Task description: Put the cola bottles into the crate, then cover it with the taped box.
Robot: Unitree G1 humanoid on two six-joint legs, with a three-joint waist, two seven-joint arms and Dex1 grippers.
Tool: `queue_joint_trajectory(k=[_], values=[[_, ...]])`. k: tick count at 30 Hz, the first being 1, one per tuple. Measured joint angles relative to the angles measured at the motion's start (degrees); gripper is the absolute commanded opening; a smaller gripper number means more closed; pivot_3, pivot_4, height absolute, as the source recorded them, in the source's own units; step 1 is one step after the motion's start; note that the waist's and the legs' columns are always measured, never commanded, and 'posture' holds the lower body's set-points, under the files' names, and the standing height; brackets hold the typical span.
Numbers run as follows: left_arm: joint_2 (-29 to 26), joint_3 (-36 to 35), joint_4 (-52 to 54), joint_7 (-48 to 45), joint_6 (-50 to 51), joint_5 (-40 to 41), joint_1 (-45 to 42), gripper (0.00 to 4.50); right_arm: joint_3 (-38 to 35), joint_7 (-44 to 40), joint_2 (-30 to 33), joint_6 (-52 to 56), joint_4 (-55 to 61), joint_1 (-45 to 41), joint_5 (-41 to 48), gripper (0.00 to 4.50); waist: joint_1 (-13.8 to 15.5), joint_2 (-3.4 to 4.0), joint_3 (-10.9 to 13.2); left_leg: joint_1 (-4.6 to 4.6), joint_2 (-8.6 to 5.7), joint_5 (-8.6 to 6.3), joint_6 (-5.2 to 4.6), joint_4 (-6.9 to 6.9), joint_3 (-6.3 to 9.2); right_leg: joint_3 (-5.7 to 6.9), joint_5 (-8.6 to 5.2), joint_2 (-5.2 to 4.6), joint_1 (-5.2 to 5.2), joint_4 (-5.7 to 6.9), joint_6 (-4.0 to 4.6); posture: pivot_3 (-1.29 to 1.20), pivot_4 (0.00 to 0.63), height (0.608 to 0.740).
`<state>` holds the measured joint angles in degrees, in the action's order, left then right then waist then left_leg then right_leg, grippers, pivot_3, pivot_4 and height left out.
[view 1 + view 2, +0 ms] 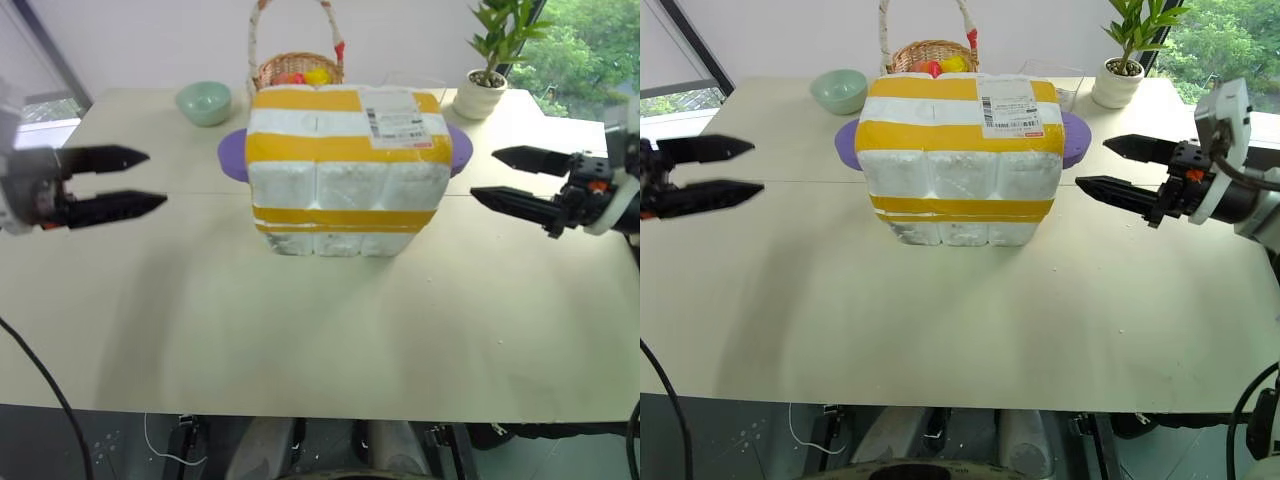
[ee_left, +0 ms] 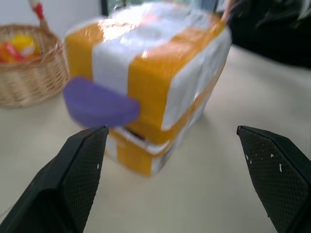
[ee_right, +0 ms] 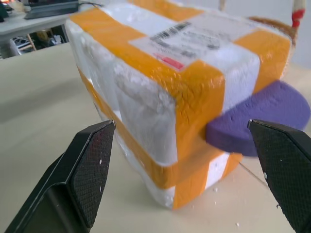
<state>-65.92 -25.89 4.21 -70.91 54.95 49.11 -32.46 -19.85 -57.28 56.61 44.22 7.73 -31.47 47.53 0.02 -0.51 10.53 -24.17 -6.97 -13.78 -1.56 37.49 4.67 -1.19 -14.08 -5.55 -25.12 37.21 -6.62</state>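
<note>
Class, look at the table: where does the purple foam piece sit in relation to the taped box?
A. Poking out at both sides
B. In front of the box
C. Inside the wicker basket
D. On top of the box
A: the purple foam piece shows past each side of the taped box.

The taped box (image 1: 348, 170) stood mid-table (image 1: 320, 340), between the left gripper (image 1: 142, 180) and the right gripper (image 1: 490, 176), touching neither. Behind it stood a wicker basket (image 1: 295, 68), with a bowl (image 1: 204, 102) to its left and a potted plant (image 1: 487, 75) to its right.
</note>
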Motion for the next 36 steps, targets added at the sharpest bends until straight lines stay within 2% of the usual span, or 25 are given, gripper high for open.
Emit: queue_joint_trajectory(k=[4,8,13,17,23,29,36], values=[[-0.07,2.16,0.10,0.65,1.38,1.59,-3.13,4.43,2.87,2.41,-5.64,3.37,-0.03,-11.89,4.95,4.50,-1.13,0.02,0.01,0.04,0.01,0.08,0.13,-0.23,0.00,-0.07,0.00,0.00,-0.10,0.00,0.01,0.00,0.150,0.738],[1.06,4.73,0.45,1.31,0.33,1.32,-3.53,4.43,11.16,6.75,-15.57,4.69,-2.94,-25.26,3.33,4.50,-1.80,0.04,0.01,0.11,0.05,0.26,0.44,-0.35,-0.02,-0.10,0.00,0.03,-0.12,0.03,0.04,0.00,0.150,0.738],[1.92,5.62,0.53,1.83,-0.26,1.34,-3.45,4.43,22.50,10.66,-27.46,1.47,-16.03,-35.77,-7.78,4.50,-2.01,0.02,0.01,0.03,-0.03,0.28,0.46,-0.28,-0.02,-0.10,0.02,0.00,-0.19,0.06,0.07,0.00,0.150,0.738],[2.11,5.74,2.18,2.44,-0.27,1.61,-2.34,4.43,27.62,11.35,-35.20,-5.02,-30.13,-42.98,-16.86,4.50,-2.18,0.02,0.01,0.01,-0.04,0.27,0.46,-0.32,0.03,-0.07,0.09,0.03,-0.23,0.09,0.17,0.00,0.150,0.738],[1.70,3.88,5.23,3.62,-0.12,2.83,0.26,4.43,29.37,9.13,-38.15,-10.42,-41.82,-45.80,-24.34,4.50,-2.30,0.02,0.01,0.01,-0.06,0.27,0.46,-0.32,0.11,-0.03,0.18,0.06,-0.24,0.09,0.29,0.00,0.150,0.738],[1.70,2.25,6.18,5.15,-0.13,3.89,0.95,4.43,30.01,6.02,-38.73,-12.40,-41.62,-45.37,-28.22,4.50,-2.42,-0.02,-0.03,0.13,-0.05,0.29,0.49,-0.32,0.15,-0.01,0.18,0.09,-0.18,0.12,0.29,0.00,0.150,0.738],[1.73,2.68,6.05,5.74,-0.30,4.07,0.57,4.43,26.75,4.87,-39.30,-9.30,-40.05,-44.78,-27.45,4.50,-2.40,-0.02,-0.03,0.16,-0.05,0.29,0.49,-0.34,0.16,-0.01,0.18,0.09,-0.14,0.12,0.29,0.00,0.150,0.738]])
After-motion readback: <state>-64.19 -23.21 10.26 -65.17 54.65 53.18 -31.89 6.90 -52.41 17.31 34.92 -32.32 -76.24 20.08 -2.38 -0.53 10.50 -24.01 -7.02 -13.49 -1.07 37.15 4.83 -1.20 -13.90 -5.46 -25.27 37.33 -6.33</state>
